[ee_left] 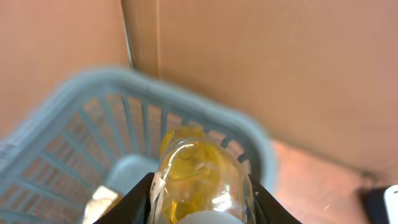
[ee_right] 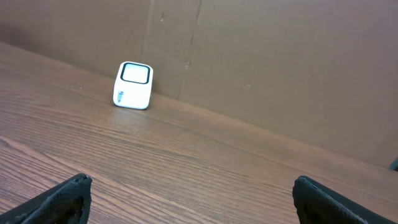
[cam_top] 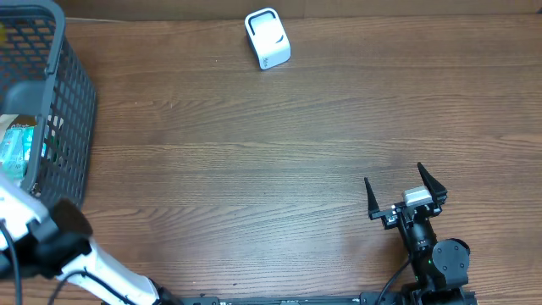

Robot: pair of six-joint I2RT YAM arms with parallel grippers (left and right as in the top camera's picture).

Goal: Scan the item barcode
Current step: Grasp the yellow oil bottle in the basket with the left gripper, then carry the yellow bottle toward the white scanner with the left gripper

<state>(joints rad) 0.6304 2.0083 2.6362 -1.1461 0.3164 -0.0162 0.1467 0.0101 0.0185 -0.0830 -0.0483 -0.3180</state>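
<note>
Observed from the worktop side. The left hand is over the grey basket at the far left, closed on a clear bottle of yellow liquid. The bottle fills the gap between the two fingers. The wrist view is blurred, so I cannot say how firm the hold is. A scrap of white label shows at the bottle's left edge, but whether it carries the barcode is not readable.

The right hand sits low at the near right edge with its jaws spread wide, holding nothing.

Step in hand, by my judgement: lifting the bottle out for scanning.

- It is already raised above the basket rim, so the mesh wall no longer stands between the bottle and the open worktop.
- Carry it across to the white scanner, which stands well apart at the far edge, near the middle.
- Turn the bottle so the label faces the scanner's window. A round, smooth bottle may twist in the fingers, so slow wrist rotation is advised.

Surface: a dark wood-grain worktop, flat and matte. A teal packet lies in the basket.

Room: a plain brown cardboard wall backs the worktop directly behind the scanner.
</note>
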